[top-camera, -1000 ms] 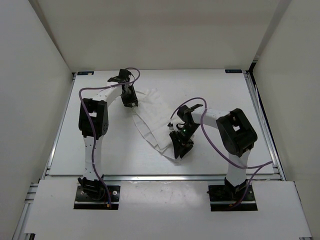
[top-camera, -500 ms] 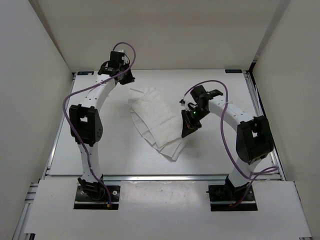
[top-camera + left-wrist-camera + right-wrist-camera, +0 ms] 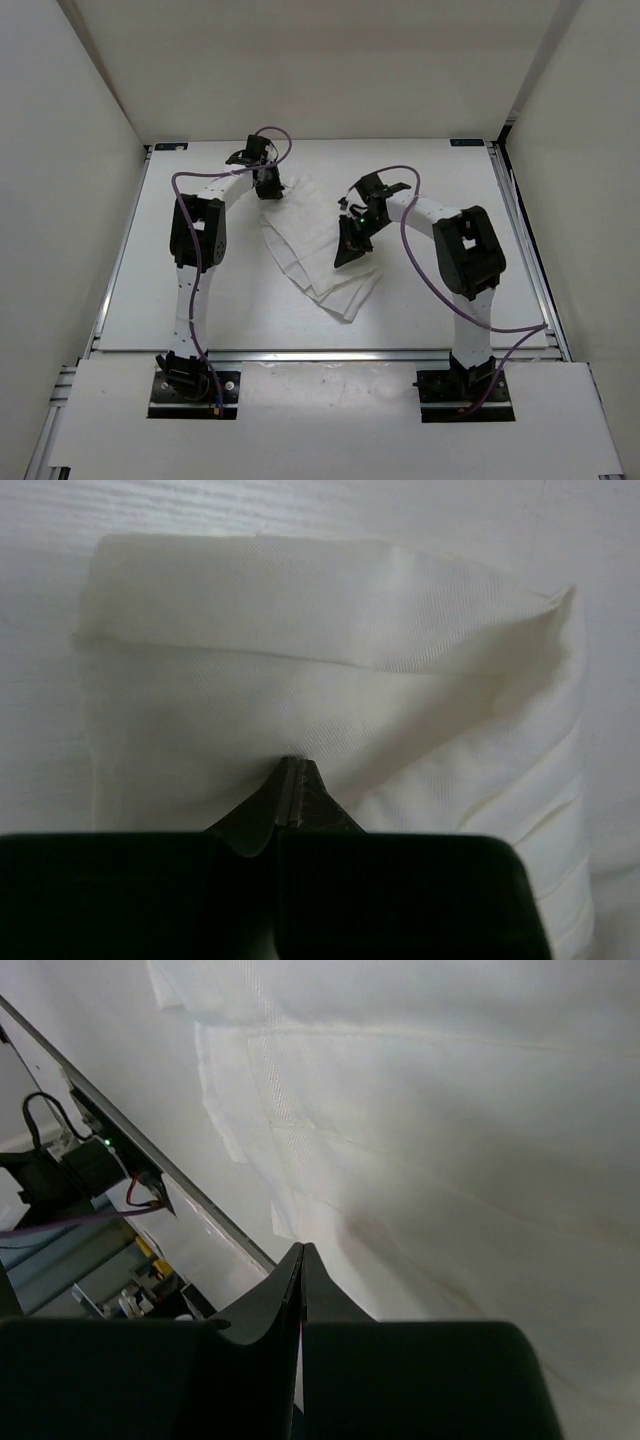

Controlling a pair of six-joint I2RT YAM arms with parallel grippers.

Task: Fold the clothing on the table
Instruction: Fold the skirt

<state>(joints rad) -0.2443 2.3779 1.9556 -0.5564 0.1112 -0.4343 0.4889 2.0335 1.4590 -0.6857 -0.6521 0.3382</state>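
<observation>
Left tool (image 3: 290,772) closed; clothing (image 3: 330,680) grip unclear.

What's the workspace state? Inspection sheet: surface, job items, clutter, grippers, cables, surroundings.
Surface: table, matte white, silver rail along the near edge.
Job's things: clothing, white, wrinkled, lying in layers diagonally mid-table.
Clutter: nothing seen.
Grippers: left gripper shut, tips at the clothing's far-left corner; unclear whether fabric is pinched. Right gripper shut, over the clothing's right side, nothing visibly held.
Cables: purple cables loop along both arms.
Surroundings: white walls on three sides.
</observation>
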